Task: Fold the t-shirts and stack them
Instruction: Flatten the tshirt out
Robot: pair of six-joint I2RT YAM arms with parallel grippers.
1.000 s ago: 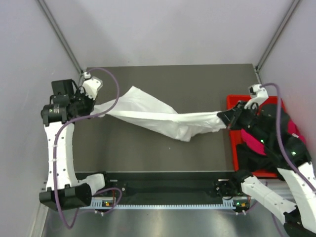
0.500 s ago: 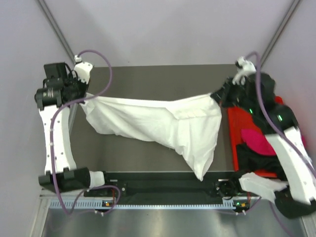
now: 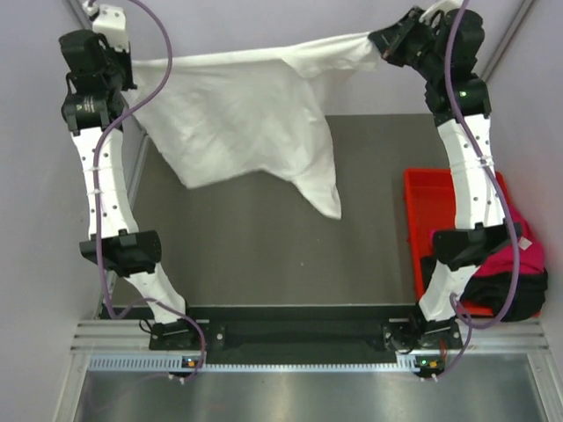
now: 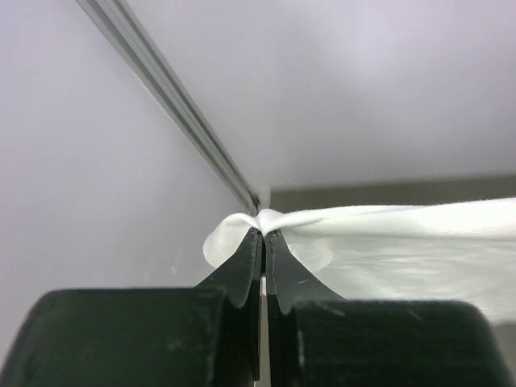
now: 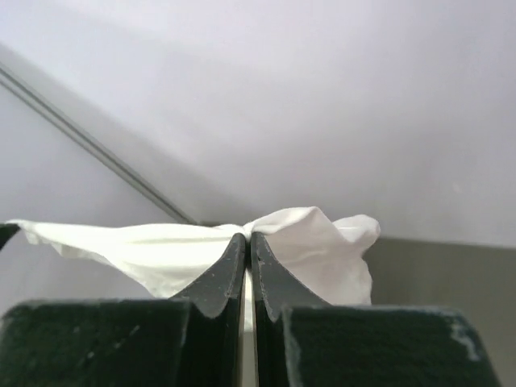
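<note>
The white t-shirt (image 3: 237, 114) hangs stretched high above the table between both grippers, its lower edge dangling to a point near the middle. My left gripper (image 3: 132, 66) is shut on its left corner; the pinched cloth shows in the left wrist view (image 4: 266, 222). My right gripper (image 3: 380, 40) is shut on its right corner, with the cloth bunched at the tips in the right wrist view (image 5: 310, 242). The magenta-pink t-shirt (image 3: 519, 255) and the black t-shirt (image 3: 506, 294) lie heaped at the right side of the red bin (image 3: 431, 220).
The dark table (image 3: 264, 255) lies below the hanging shirt. Grey walls stand at the back and both sides, with metal corner posts (image 3: 114, 70). Both arms are raised tall from their bases at the near edge.
Both arms have lifted up and toward the back, raising the white shirt off the table and spreading it wide. It now hangs in the air.
</note>
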